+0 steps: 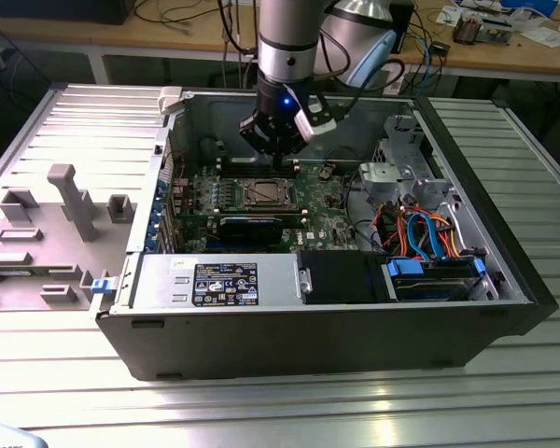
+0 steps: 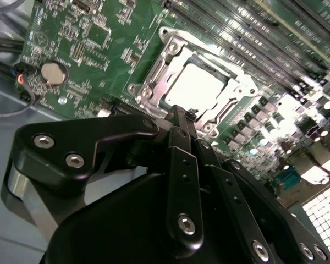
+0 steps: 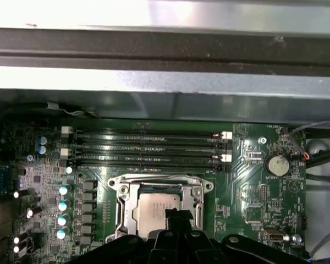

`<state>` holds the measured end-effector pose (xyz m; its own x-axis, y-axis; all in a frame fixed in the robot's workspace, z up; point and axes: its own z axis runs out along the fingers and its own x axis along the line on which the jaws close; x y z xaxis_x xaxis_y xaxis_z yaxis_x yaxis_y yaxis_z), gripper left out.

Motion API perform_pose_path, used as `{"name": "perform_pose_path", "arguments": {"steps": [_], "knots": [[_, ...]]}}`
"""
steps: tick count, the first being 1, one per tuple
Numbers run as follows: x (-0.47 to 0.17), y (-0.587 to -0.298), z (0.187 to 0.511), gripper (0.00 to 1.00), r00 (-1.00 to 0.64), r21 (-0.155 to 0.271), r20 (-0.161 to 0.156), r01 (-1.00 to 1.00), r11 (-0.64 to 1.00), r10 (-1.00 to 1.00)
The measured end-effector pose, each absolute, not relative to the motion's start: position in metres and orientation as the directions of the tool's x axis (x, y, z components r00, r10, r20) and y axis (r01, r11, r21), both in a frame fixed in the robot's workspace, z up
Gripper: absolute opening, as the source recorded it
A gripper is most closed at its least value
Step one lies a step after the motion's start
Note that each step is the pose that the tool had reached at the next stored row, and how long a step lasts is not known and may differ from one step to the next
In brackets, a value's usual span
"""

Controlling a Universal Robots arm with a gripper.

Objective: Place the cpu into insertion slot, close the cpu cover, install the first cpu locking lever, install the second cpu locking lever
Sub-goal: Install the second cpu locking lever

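The cpu [image 3: 155, 212] [image 2: 195, 88] lies flat in the insertion slot [image 1: 261, 194], its silvery-tan top showing. The cpu cover [image 3: 124, 208] [image 2: 153, 83] lies down around it, the chip visible through its window. A thin wire lever [image 3: 154, 177] runs along the socket's side nearest the memory slots. In the exterior view my gripper [image 1: 278, 161] hangs a little above the motherboard, just behind the socket. In both wrist views its black fingertips [image 2: 180, 116] [image 3: 172, 215] meet at one point over the socket's edge, shut, with nothing between them.
Long memory slots [image 3: 148, 146] lie between the socket and the case wall [image 3: 154, 85]. A coin battery [image 3: 275, 164] sits to one side. In the exterior view, a long black card [image 1: 250, 229] lies in front of the socket and cabled drive bays [image 1: 420, 238] stand on the right.
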<state>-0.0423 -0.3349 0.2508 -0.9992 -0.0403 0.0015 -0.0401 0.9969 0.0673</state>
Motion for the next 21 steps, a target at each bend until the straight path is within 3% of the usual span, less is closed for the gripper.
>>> {"name": "perform_pose_path", "arguments": {"steps": [10, 21], "knots": [[-0.042, -0.342, 0.251, 0.11, -0.999, 0.256, -0.006, -0.040, 0.966, -0.040], [-0.042, -0.349, 0.251, 0.11, -0.999, 0.262, -0.006, -0.040, 0.964, -0.040]]}}
